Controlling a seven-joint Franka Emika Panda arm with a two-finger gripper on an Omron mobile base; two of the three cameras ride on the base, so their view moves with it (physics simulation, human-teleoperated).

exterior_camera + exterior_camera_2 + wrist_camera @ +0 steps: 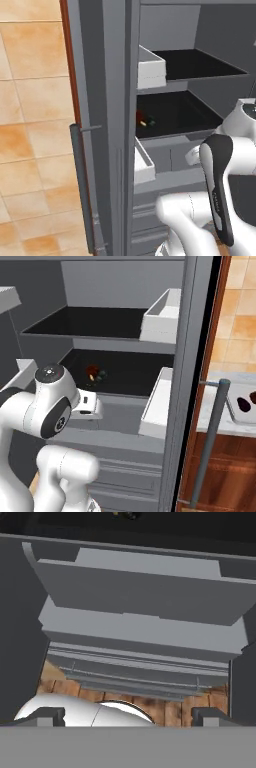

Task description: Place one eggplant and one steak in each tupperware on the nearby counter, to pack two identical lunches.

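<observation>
The gripper (125,719), jaws spread wide and empty, faces the fridge drawers below the shelf (130,373) holding a steak (92,372).

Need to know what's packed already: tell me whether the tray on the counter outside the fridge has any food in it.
Yes. In the right base view the pale tray on the counter holds dark pieces.

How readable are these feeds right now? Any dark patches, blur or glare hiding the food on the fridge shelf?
Left base view: shelf floor nearly black; steak a small reddish smudge, outline unclear. Right base view: same dark shelf; steak and eggplant tiny, soft-edged; the tupperware on the counter is brighter. Hand view: flat grey, no glare; the fingers stand open.
</observation>
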